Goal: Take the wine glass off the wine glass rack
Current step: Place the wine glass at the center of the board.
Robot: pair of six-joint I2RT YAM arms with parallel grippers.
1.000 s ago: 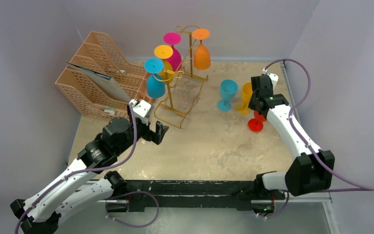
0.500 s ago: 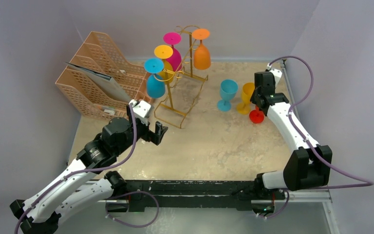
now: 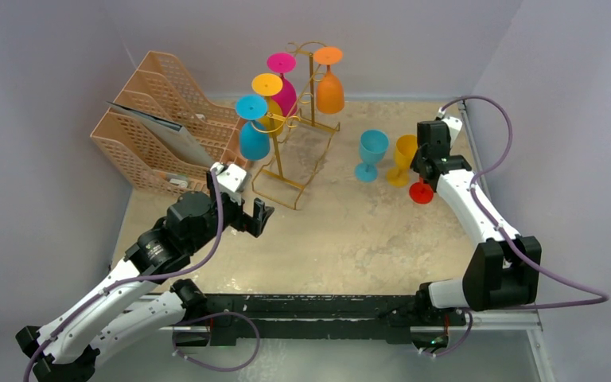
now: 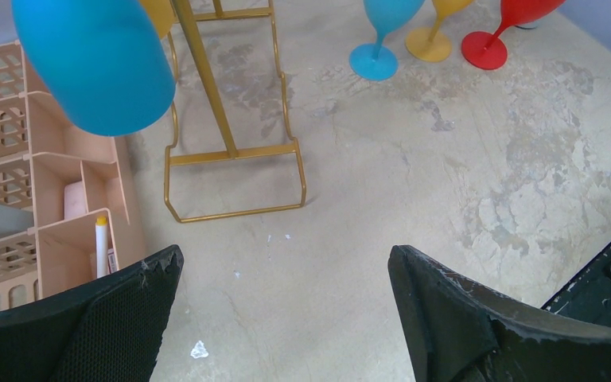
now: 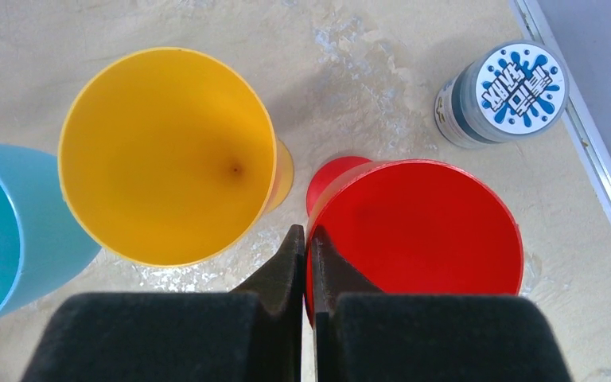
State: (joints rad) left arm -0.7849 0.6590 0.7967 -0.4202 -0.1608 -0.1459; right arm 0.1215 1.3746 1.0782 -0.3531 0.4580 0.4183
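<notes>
The red wine glass (image 3: 422,193) (image 5: 414,231) is off the wine glass rack (image 3: 275,155) (image 4: 207,72). It stands upright well to the right of the rack, with its foot on the table. The right gripper (image 3: 423,163) (image 5: 306,239) pinches its rim, one finger inside the bowl and one outside, the two nearly pressed together.

Between that glass and the rack stand an upright yellow glass (image 3: 403,155) (image 5: 167,151), just beside the red one, and then a teal glass (image 3: 371,151) (image 5: 0,231).

On the rack's hooks four glasses hang bowl-down: blue (image 3: 253,135) (image 4: 95,64), yellow (image 3: 268,87), magenta (image 3: 285,87) and orange (image 3: 330,91).

The left gripper (image 3: 251,216) (image 4: 286,270) hovers near the rack's near end, fingers spread wide and holding nothing.

A peach lattice file organizer (image 3: 155,119) sits just left of the rack.
</notes>
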